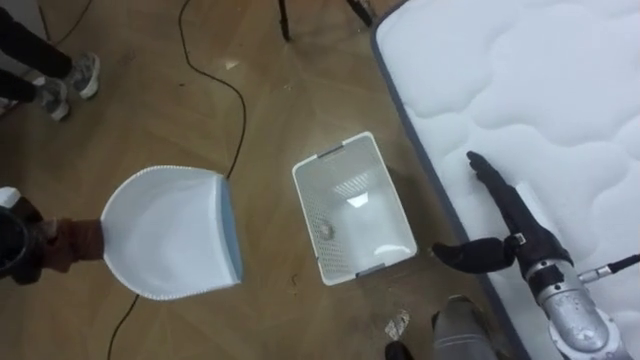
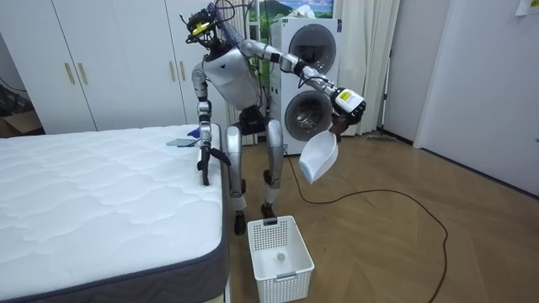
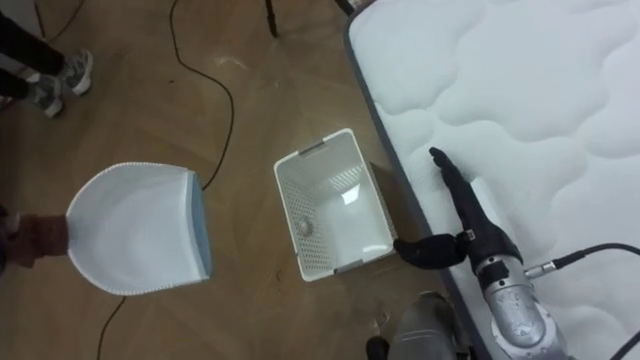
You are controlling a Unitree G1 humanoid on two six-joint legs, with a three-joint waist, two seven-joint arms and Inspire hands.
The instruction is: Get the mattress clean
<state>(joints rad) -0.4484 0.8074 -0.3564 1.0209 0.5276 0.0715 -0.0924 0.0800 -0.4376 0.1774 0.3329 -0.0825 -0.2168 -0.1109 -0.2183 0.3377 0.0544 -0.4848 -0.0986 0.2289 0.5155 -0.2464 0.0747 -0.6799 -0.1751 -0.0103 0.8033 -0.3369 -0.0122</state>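
Observation:
My left hand (image 1: 18, 243) is shut on the dark red handle of a white dustpan (image 1: 170, 232) with a blue edge, held out over the wooden floor, well left of the bed. My right hand (image 1: 512, 218) rests open on the edge of the white quilted mattress (image 1: 540, 90), fingers straight and thumb sticking out over the side. A white plastic basket (image 1: 335, 153) stands on the floor between dustpan and bed, with a small grey crumpled thing (image 1: 325, 231) lying in it. In the room view I stand beside the bed (image 2: 84, 194), the dustpan (image 2: 318, 157) hanging from my outstretched left arm.
A black cable (image 1: 225, 90) snakes across the floor past the dustpan. A person's feet (image 1: 65, 85) show at the far left. On the bed's far corner lies a blue-grey thing (image 2: 181, 141). Two stacked washing machines (image 2: 307, 76) stand behind me.

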